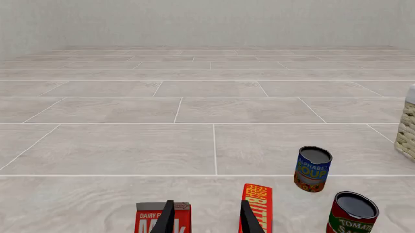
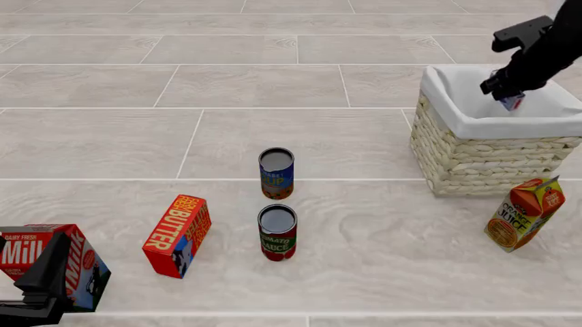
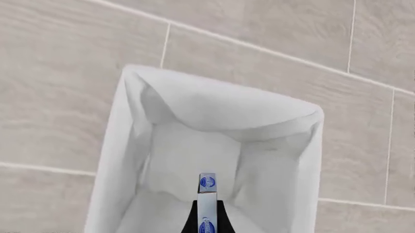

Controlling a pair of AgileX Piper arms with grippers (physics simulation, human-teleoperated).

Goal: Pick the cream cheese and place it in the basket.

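My right gripper is shut on the cream cheese, a small light-blue and white box, and holds it over the open top of the basket. In the right wrist view the cream cheese shows edge-on between the fingers, above the basket's white cloth liner. My left gripper is open and empty, low at the near left, with its fingers framing the gap between the milk carton and the butter box.
A red milk carton and the orange-red butter box sit at the near left. An alphabet soup can and a tomato sauce can stand mid-table. An orange juice carton leans in front of the basket.
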